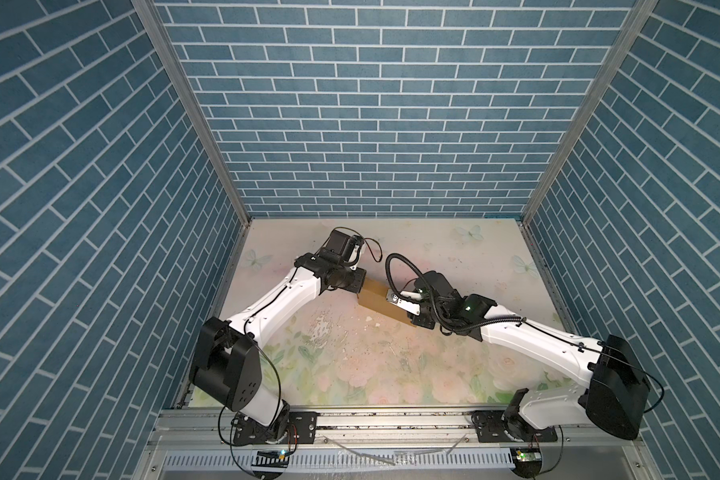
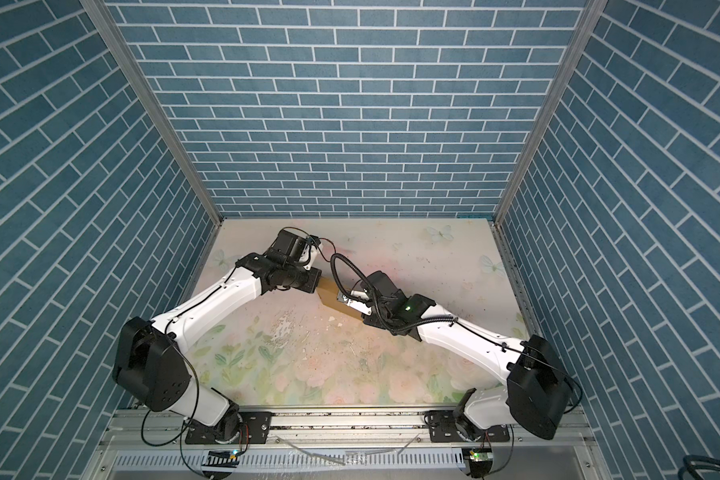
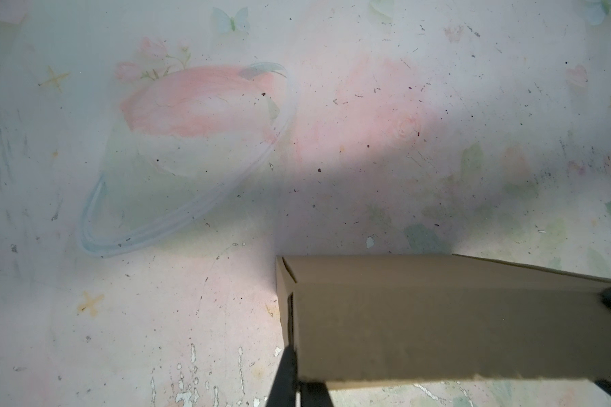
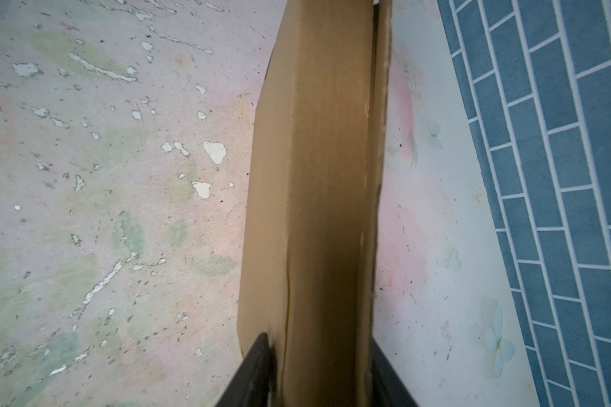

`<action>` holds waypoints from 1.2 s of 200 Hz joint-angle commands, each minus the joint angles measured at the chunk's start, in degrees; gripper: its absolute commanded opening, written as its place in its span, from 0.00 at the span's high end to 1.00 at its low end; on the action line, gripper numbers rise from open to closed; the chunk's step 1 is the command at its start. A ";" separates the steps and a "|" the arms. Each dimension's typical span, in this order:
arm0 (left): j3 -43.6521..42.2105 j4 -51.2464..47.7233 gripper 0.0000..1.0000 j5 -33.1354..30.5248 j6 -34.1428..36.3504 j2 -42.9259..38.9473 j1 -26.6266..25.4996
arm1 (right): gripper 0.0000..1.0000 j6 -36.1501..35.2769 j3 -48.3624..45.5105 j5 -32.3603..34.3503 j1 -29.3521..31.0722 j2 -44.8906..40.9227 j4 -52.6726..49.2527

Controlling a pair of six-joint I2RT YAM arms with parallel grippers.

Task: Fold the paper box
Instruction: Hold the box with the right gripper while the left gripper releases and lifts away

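Table top (image 1: 433, 374): flat sheet printed with pale pink roses, green leaves and butterflies. The print is chipped to white flecks near the middle, and dark specks lie all over.
Walls (image 1: 371, 104): three sides, matt blue brick pattern with thin white joints.
Corner posts (image 1: 192, 112): ribbed grey metal strips where the walls meet.
Front rail (image 1: 391, 419): grey metal bar along the near edge, carrying both arm bases.
Paper box (image 1: 377, 297): plain brown cardboard, dull and unprinted, folded into a shallow flat shape. It is held on edge near the middle of the table, between the two arms, in both top views (image 2: 333, 297). Whether its lower edge rests on the table cannot be told.
Box detail: the right wrist view shows a long narrow face (image 4: 318, 176) with a crease down it and a thin outer layer standing slightly apart along one side.
Left gripper (image 3: 297, 380): dark fingers pressed together, pinching a thin wall at one corner of the box (image 3: 438, 327).
Right gripper (image 4: 320, 373): black fingers set against both sides of the narrow face, clamping the box across its thickness.
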 commanded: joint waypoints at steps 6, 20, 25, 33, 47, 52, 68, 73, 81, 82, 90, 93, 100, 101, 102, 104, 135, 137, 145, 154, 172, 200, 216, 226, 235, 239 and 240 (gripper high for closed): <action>-0.99 -1.05 0.89 1.11 -0.20 0.41 -0.38 | 0.62 -1.05 0.11 0.30 0.85 0.82 1.62; -1.21 -0.86 0.86 0.91 -0.29 -0.04 -0.39 | 0.62 -0.28 0.19 0.43 0.83 1.17 1.75; -1.19 -0.85 0.84 0.89 -0.32 -0.11 -0.38 | 0.62 0.14 0.20 0.55 0.90 1.39 1.84; -1.18 -0.87 0.83 0.83 -0.19 -0.26 -0.42 | 0.62 0.83 0.50 0.31 0.88 1.67 1.63; -1.17 -0.82 0.80 0.82 -0.15 -0.29 -0.38 | 0.63 1.72 0.92 0.15 0.73 2.22 1.59; -1.11 -0.81 0.79 0.89 -0.10 -0.31 -0.39 | 0.63 2.04 1.08 0.06 0.69 2.43 1.58; -1.01 -0.84 0.76 0.87 -0.05 -0.32 -0.41 | 0.63 2.44 1.76 0.08 0.56 3.16 1.16; -1.00 -0.82 0.75 0.87 0.01 -0.24 -0.38 | 0.63 2.64 1.98 0.13 0.46 3.35 1.01; -0.96 -0.79 0.73 0.89 0.08 -0.31 -0.39 | 0.63 3.08 2.33 -0.08 0.24 3.69 0.62; -0.93 -0.83 0.73 0.85 0.10 -0.30 -0.39 | 0.63 3.12 2.42 -0.11 0.18 3.75 0.57; -0.85 -0.80 0.72 0.80 0.04 -0.29 -0.38 | 0.64 3.65 2.76 -0.40 -0.13 4.02 0.28; -0.82 -0.83 0.71 0.74 0.11 -0.29 -0.38 | 0.64 3.80 2.83 -0.48 -0.26 4.07 0.14; -0.74 -0.87 0.70 0.78 0.18 -0.39 -0.39 | 0.65 3.96 3.08 -0.81 -0.53 4.07 -0.12; -0.74 -0.83 0.70 0.75 0.20 -0.42 -0.39 | 0.65 3.95 3.06 -0.82 -0.56 4.07 -0.10; -0.69 -0.85 0.69 0.77 0.20 -0.40 -0.39 | 0.65 3.99 3.09 -0.79 -0.58 4.07 -0.10; -0.67 -0.87 0.69 0.79 0.21 -0.40 -0.38 | 0.65 4.05 3.05 -0.85 -0.65 4.07 -0.13; -0.29 -0.97 0.62 0.79 0.34 -0.74 -0.38 | 0.65 4.55 3.60 -1.61 -1.61 4.25 -0.58; -0.33 -0.99 0.62 0.75 0.24 -0.73 -0.38 | 0.65 4.54 3.63 -1.62 -1.64 4.32 -0.61; -0.34 -1.02 0.59 0.76 0.30 -0.88 -0.38 | 0.65 4.67 3.95 -2.02 -1.88 4.47 -1.05; -0.27 -1.04 0.57 0.80 0.22 -1.20 -0.37 | 0.65 4.65 4.10 -2.36 -2.04 4.58 -1.24; -0.11 -1.15 0.53 0.73 0.10 -1.90 -0.34 | 0.65 4.85 4.35 -2.76 -2.37 4.78 -1.63; 0.38 -1.41 0.46 0.75 -0.51 -3.27 0.26 | 0.65 4.90 4.36 -3.59 -2.70 4.87 -1.46; 0.41 -1.19 0.44 1.59 -1.69 -4.05 1.16 | 0.66 4.84 4.44 -3.72 -2.79 5.02 -1.56; 0.05 -0.47 0.42 2.87 -2.82 -4.70 2.37 | 0.66 4.84 4.55 -3.78 -2.82 5.03 -1.57; -0.68 0.56 0.41 4.50 -4.19 -5.39 3.67 | 0.66 4.90 4.47 -3.88 -2.90 5.04 -1.60; -1.07 1.18 0.41 5.47 -4.81 -5.69 4.53 | 0.66 4.91 4.49 -3.85 -2.96 5.03 -1.58; -1.16 1.34 0.41 5.64 -4.94 -5.76 4.71 | 0.66 4.91 4.51 -3.88 -2.96 5.04 -1.58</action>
